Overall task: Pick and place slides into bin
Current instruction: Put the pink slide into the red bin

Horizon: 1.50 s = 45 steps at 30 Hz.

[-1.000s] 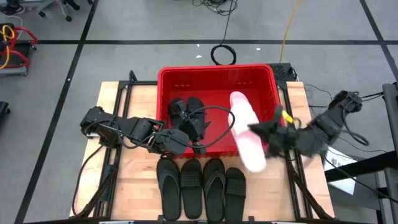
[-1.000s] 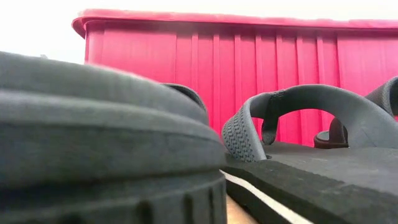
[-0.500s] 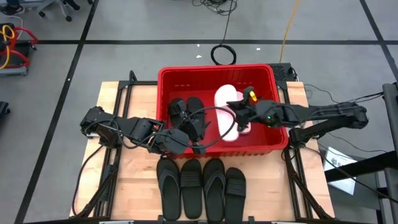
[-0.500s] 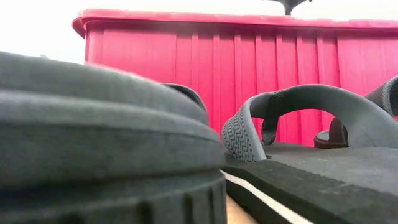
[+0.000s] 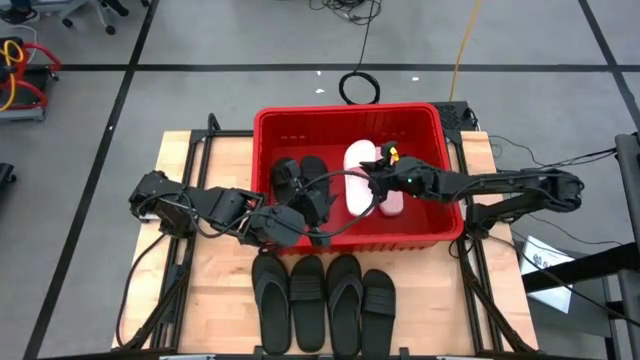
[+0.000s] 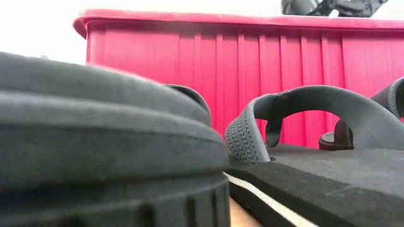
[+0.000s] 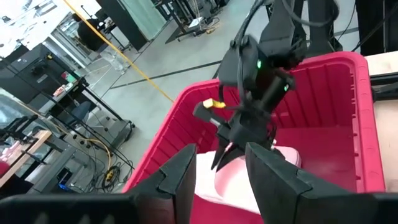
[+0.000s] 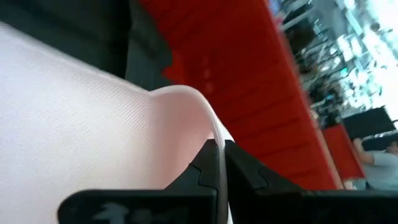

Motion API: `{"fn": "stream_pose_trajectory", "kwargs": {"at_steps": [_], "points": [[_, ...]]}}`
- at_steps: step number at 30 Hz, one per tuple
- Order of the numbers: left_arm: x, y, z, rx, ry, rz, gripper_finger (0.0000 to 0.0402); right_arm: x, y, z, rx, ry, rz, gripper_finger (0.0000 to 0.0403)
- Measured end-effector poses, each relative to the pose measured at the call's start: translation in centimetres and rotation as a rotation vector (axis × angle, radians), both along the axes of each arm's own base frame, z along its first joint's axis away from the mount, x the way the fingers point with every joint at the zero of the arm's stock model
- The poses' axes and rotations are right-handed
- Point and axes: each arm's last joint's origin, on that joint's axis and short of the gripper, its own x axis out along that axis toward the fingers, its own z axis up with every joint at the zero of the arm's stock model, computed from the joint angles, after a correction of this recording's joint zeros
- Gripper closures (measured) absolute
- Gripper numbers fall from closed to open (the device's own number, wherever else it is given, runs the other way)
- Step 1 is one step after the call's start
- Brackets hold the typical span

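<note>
The red bin stands at the table's far middle. A pair of black slides lies inside it at the left. My right gripper reaches in from the right and is shut on a pale pink slide. More pink shows on the arm's near side. My left gripper hovers open over the bin's near left part, with nothing between its fingers. Several black slides lie in a row on the table near its front edge. My right gripper pinches a thin raised edge of the pink slide between its two shut fingers. The fingers come from the table's right, slanting down. The slide sits low inside the bin. Whether it rests on the floor, I cannot tell.
The low view is filled by the black slides and the bin's near wall, with my right arm above the rim. A cable from my left arm loops over the bin. Bare table lies at the near left.
My right gripper has swung from the bin's right rim toward the table's left and down into the bin, staying shut. The pink slide, which hung over the bin's near right wall, has come inside the bin with it.
</note>
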Motion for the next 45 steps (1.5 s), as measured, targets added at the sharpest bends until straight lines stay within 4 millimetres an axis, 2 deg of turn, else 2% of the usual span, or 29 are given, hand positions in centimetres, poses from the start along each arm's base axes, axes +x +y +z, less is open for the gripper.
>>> {"fn": "stream_pose_trajectory", "kwargs": {"at_steps": [9, 22, 45], "points": [[0.0, 0.1, 0.0, 0.003, 0.003, 0.003, 0.0254, 1.1, -1.7, -3.7, 0.029, 0.141, -0.046, 0.0403], [0.0, 0.2, -0.1, 0.004, 0.012, 0.001, 0.0254, 2.5, -2.3, -5.9, -0.009, 0.160, -0.032, 0.0403], [0.0, 0.1, -0.2, -0.001, 0.028, -0.013, 0.0254, 2.6, -2.3, -6.3, -0.019, 0.182, -0.023, 0.0400]]}}
